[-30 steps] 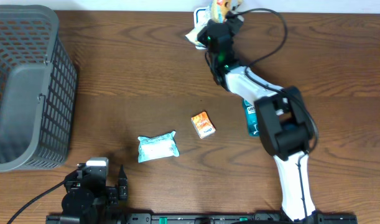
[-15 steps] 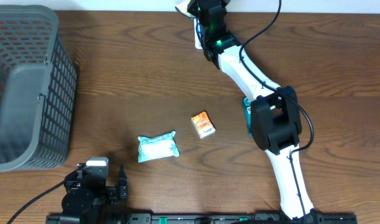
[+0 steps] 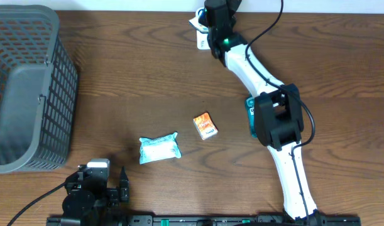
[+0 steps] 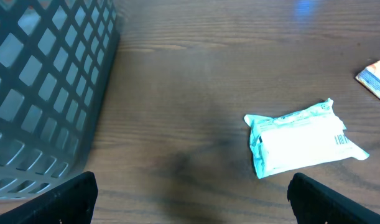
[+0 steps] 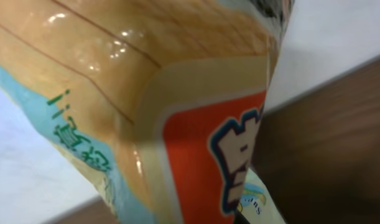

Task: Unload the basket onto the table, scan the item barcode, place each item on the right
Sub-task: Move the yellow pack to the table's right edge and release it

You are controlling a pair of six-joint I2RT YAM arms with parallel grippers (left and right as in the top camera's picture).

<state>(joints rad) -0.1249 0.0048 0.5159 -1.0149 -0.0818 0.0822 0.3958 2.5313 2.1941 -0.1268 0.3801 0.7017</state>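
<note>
Overhead and wrist views of the wooden tabletop (image 3: pixel 129 81). We see the right arm stretched to the far edge, its right end effector (image 3: pixel 215 14) clamped on the snack packet (image 3: pixel 200 26), which is lifted there beside the pale wall. In the right wrist view the same packet fills the picture: glossy tan film, an orange-red panel with dark blue lettering, and a pale blue border with green print. We cannot see its barcode, nor the fingers themselves.

The left end effector (image 4: pixel 190 190) rests at the near edge with its fingers (image 4: pixel 71 199) set wide apart and nothing between them. Ahead of it lies a white and teal pouch (image 4: pixel 301 137), flat on the wood, with a small barcode near one end. A small orange packet (image 3: pixel 205 125) lies just beyond the pouch. A teal item (image 3: pixel 250 116) shows partly under the right arm. A grey mesh basket (image 3: pixel 28 88) stands at the left side.
</note>
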